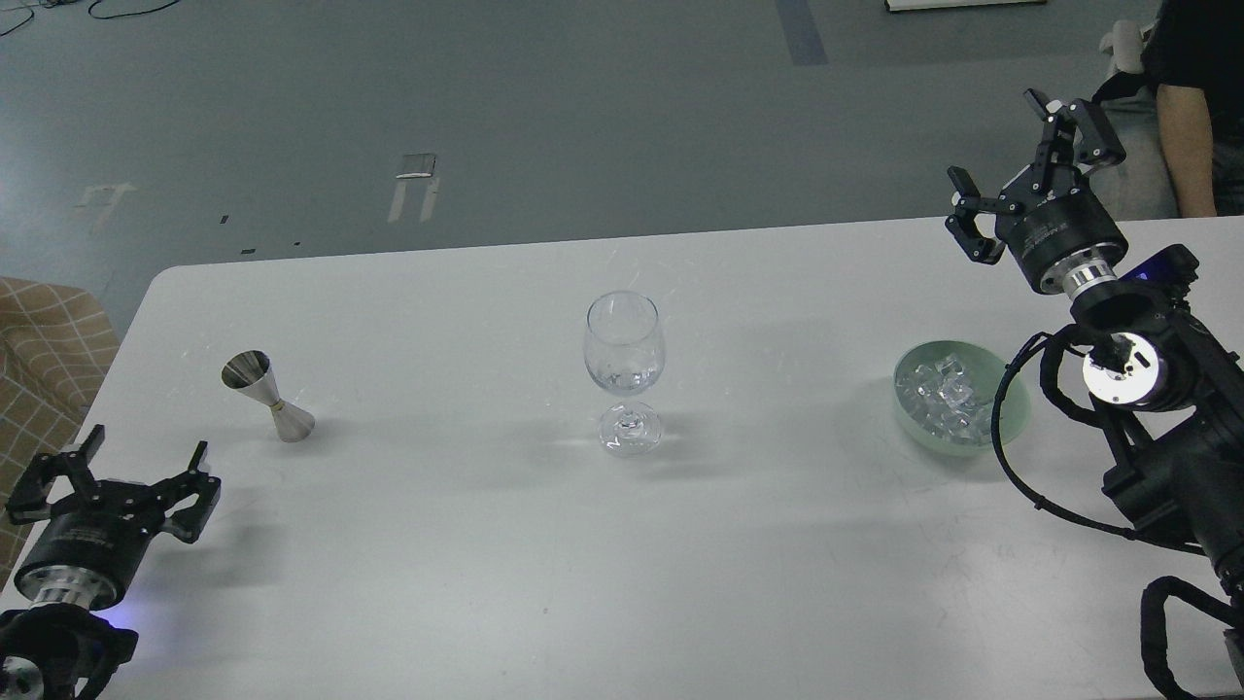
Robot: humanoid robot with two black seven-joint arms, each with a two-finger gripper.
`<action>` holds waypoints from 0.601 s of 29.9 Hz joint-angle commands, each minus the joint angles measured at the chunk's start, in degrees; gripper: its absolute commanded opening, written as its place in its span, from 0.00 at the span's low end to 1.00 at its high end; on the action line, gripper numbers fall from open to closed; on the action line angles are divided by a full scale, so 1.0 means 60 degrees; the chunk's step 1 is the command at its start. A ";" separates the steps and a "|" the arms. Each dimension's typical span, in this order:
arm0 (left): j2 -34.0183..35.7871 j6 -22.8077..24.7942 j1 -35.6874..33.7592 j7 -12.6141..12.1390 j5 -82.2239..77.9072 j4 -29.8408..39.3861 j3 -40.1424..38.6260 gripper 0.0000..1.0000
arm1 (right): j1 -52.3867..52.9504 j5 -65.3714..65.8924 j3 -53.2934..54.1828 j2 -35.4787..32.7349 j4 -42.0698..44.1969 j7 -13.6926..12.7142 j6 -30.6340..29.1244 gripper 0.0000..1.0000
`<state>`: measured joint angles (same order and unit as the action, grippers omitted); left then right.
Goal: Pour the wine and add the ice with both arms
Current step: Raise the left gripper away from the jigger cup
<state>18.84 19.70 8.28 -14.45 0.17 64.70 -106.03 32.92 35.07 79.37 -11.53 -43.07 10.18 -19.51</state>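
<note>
Looking down from the head view, a matte white tabletop [486,544] with rounded far corners is seen, its far edge running across at 12 o'clock against grey floor. Broad bare stretches lie on either side of the clear stemmed wine glass [624,369], which stands upright at the centre. At 9 o'clock from the glass, well apart, a small hourglass-shaped steel jigger [266,394] stands upright with nothing touching it. At 3 o'clock, a smooth pale green bowl [1011,413] holds the ice [938,394], a heap of small glassy cubes. The left claw [112,476] is held at the near left edge of the tabletop, at 8 o'clock from the jigger, its black fingers spread wide and holding nothing. The right claw [1020,160] is raised over the far right edge, at 1 o'clock from the bowl, likewise spread wide and holding nothing. A looped black cable [1011,467] hangs just beside the bowl's right rim.
</note>
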 commanded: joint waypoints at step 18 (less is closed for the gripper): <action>0.2836 -0.0002 -0.4060 0.0619 -0.2152 -0.0837 0.1075 0.98 | 0.0051 0.0000 -0.0001 -0.0027 0.0000 0.0003 0.0000 1.00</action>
<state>35.99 20.08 -12.51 -13.68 -10.04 60.01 -100.55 33.25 35.06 79.38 -11.51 -43.07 10.19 -19.54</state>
